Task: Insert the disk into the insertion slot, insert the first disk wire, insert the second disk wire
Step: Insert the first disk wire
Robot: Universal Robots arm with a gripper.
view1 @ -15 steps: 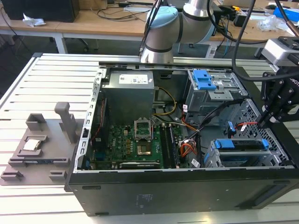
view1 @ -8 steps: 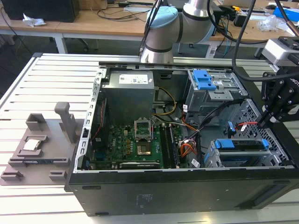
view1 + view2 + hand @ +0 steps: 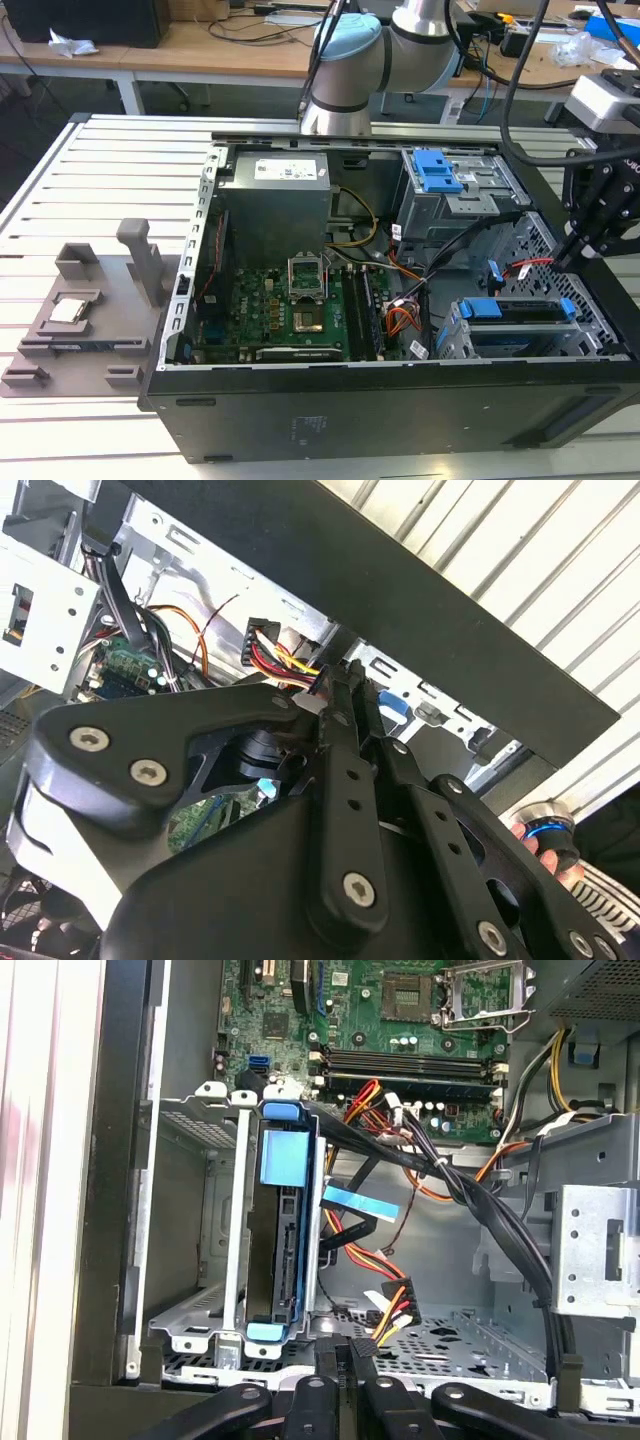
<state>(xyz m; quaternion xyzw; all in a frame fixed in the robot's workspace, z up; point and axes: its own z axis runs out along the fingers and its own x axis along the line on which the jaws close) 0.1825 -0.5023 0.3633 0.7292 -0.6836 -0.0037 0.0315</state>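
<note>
Table [image 3: 100, 170], seated disk [image 3: 285, 1250], gripper [image 3: 348, 1352] clamping first disk wire [image 3: 388, 1318]

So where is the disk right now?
The disk sits in the insertion slot, at the corner of the computer case on the exterior view's right, nearer the camera than the taller cage.
</note>
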